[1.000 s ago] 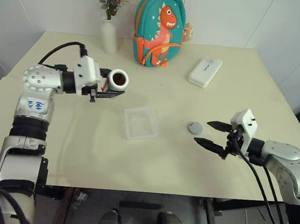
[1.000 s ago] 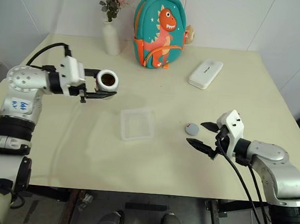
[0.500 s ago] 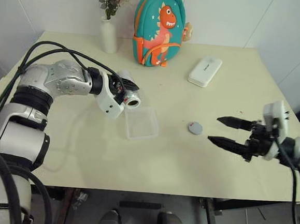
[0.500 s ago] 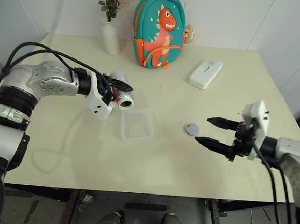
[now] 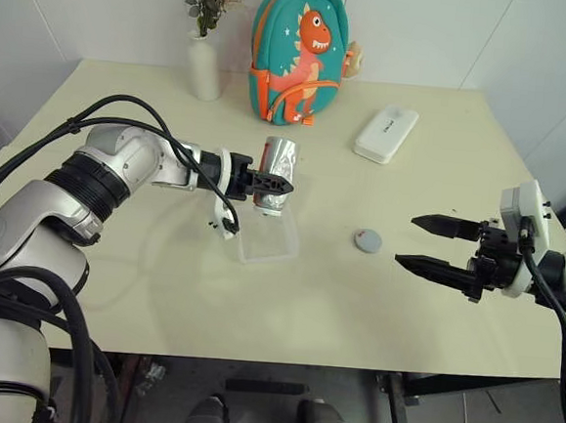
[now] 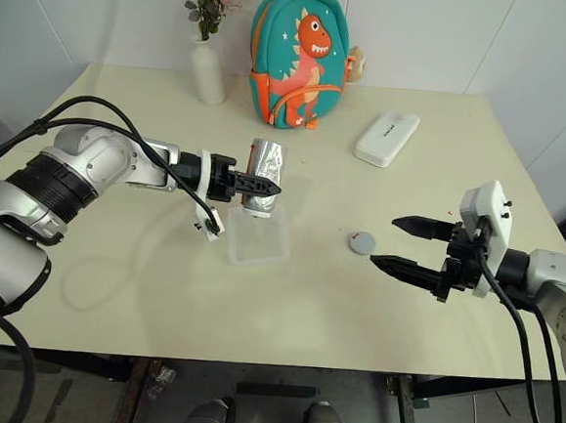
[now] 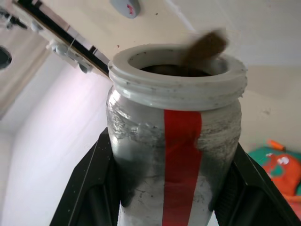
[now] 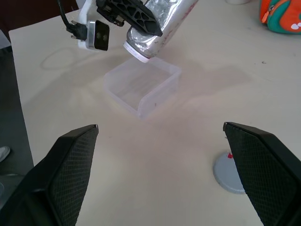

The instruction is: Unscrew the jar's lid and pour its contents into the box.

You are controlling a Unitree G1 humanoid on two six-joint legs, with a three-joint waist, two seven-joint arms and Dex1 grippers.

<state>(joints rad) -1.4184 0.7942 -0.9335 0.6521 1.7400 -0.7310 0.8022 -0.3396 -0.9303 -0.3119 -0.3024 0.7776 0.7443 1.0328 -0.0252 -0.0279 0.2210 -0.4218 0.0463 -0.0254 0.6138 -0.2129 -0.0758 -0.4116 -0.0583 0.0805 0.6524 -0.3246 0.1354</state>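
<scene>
Table (image 5: pixel 159 290): pale cream top spanning most of the head frames, white wall behind

Backpack (image 5: pixel 300 51): teal, orange dinosaur print, upright at upper centre against the wall. White vase (image 5: pixel 204 66) with pink flowers to its left, upper left of centre. White oblong case (image 5: pixel 386 134) lying flat right of the backpack, upper right of centre. All three sit well apart from the working area and block nothing

Box (image 5: pixel 266 234): clear shallow square tray, centre of frame, resting on the table

Left gripper (image 5: pixel 283 185): clenched on the jar (image 5: pixel 275 175), reaching in from the left of frame. Jar tipped mouth-down, rim just over the far edge of the box; shiny silver wall, red stripe, white threaded neck, no cap on

Right gripper (image 5: pixel 421 243): released, black fingers spread wide and holding nothing, right of frame, pointing toward centre

Lid (image 5: pixel 367 241): small grey disc, red mark on top, flat on the table between box and right gripper, touching neither

Left wrist view: open mouth of the jar up close, with the contents (image 7: pixel 205 45), a blurred brown piece, at the rim; too blurred to tell if it has cleared the rim. Head views do not resolve it

Right wrist view: jar mouth just above the box wall (image 8: pixel 157 94), inside of the box seen from the side
</scene>
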